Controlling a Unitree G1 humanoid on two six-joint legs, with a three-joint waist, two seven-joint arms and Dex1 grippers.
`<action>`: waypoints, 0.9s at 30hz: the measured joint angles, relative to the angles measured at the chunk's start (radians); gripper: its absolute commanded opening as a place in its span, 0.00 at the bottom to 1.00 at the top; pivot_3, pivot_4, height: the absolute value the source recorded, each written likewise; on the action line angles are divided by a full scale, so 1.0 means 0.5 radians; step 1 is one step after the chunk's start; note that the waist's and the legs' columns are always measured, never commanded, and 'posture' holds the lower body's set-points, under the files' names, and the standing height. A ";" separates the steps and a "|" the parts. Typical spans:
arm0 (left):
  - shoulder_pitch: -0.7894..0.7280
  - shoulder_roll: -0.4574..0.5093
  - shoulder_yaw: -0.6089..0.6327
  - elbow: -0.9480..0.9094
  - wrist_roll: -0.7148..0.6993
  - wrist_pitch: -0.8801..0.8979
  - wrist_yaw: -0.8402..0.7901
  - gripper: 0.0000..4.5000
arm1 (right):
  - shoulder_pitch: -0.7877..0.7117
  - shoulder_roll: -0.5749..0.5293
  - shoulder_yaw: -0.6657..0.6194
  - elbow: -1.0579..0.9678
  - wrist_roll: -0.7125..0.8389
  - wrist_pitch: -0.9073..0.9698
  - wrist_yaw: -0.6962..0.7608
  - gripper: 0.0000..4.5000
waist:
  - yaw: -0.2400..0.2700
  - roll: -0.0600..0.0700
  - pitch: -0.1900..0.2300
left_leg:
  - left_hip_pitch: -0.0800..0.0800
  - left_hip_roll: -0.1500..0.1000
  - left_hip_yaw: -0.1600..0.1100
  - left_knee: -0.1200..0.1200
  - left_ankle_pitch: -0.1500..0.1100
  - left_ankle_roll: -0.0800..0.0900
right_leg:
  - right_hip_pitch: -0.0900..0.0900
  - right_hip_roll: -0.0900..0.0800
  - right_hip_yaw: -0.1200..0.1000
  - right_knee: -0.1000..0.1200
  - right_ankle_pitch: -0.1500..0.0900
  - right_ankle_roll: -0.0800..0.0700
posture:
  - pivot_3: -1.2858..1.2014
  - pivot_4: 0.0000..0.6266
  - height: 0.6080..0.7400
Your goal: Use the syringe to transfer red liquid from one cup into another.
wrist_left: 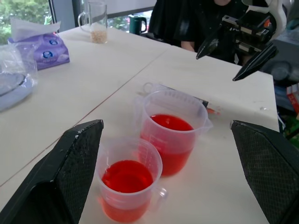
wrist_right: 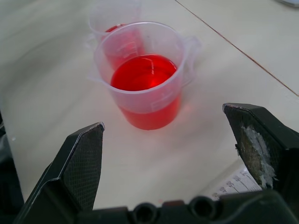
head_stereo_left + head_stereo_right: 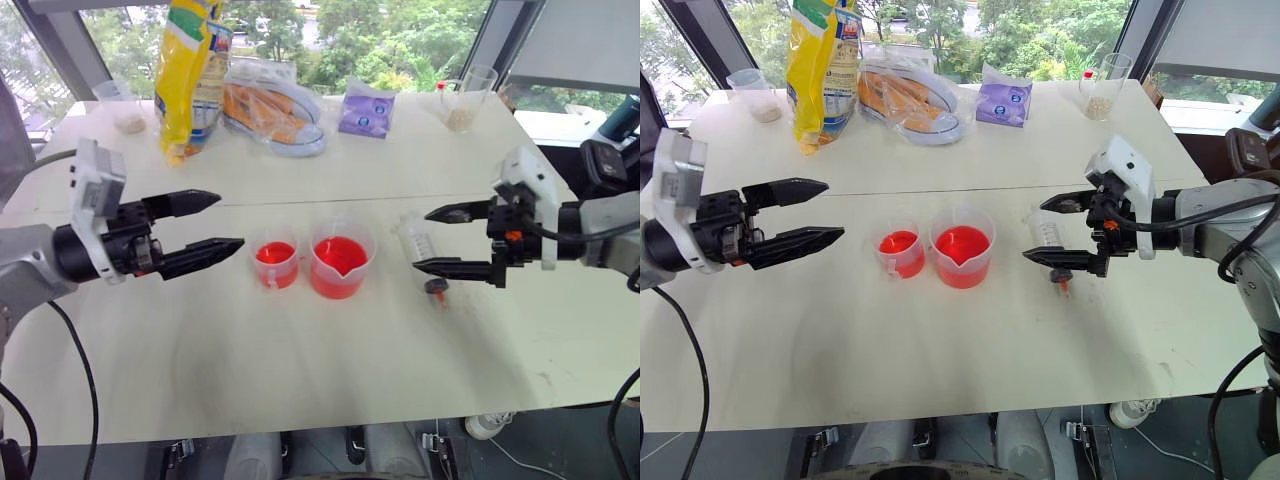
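Note:
The larger spouted cup [image 3: 340, 264] and the smaller cup [image 3: 276, 264] stand side by side at the table's middle, both holding red liquid [image 2: 144, 72]. The syringe [image 3: 413, 238] lies flat on the table just right of the spouted cup, its red-orange tip [image 3: 1063, 286] toward the front edge. My right gripper [image 3: 422, 240] hovers open well above the syringe, fingers pointing left at the cups; the barrel's marks [image 2: 233, 185] show beside one finger. My left gripper [image 3: 228, 222] is open left of the smaller cup, pointing right, apart from it.
Along the far side of the table are a yellow bag [image 3: 190, 70], a clear bag of orange food on a plate [image 3: 272, 110], a purple tissue pack [image 3: 365, 110] and two clear cups with beige grains [image 3: 126, 106] [image 3: 465, 100]. A person in dark clothes [image 1: 187, 23] sits beyond the table.

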 measured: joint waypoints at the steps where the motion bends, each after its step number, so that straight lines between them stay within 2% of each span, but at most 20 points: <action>1: -0.011 -0.001 -0.008 0.001 0.000 0.000 0.002 1.00 | -0.040 0.000 0.018 0.033 -0.012 0.033 -0.024 0.99 | -0.001 0.000 0.000 | 0.000 0.000 0.000 0.000 0.000 0.000 | 0.000 0.000 0.001 0.000 0.000 0.000 | 0.52 0.24 1.00; 8: -0.038 -0.080 -0.095 0.008 0.009 -0.018 0.003 1.00 | -0.466 -0.006 0.381 0.383 -0.195 0.427 -0.170 0.99 | -0.005 0.000 0.000 | 0.002 0.000 0.002 0.000 0.000 0.000 | -0.002 0.001 0.002 0.003 0.000 -0.001 | 0.52 0.24 1.00; 14: -0.102 -0.121 -0.168 0.041 0.057 -0.056 -0.015 1.00 | -0.791 0.283 0.631 0.807 -0.374 0.820 -0.406 0.99 | -0.005 0.000 0.000 | 0.001 -0.002 0.003 0.000 0.000 0.000 | -0.003 0.002 0.003 0.004 0.001 0.000 | 0.52 0.24 1.00; 27: -0.097 -0.220 -0.227 0.034 0.100 -0.120 0.004 1.00 | -0.825 0.651 0.922 1.211 -0.643 0.911 -0.611 0.99 | -0.006 0.000 0.000 | -0.001 -0.002 0.003 0.000 0.000 0.000 | -0.004 0.003 0.003 0.005 0.005 0.007 | 0.52 0.24 1.00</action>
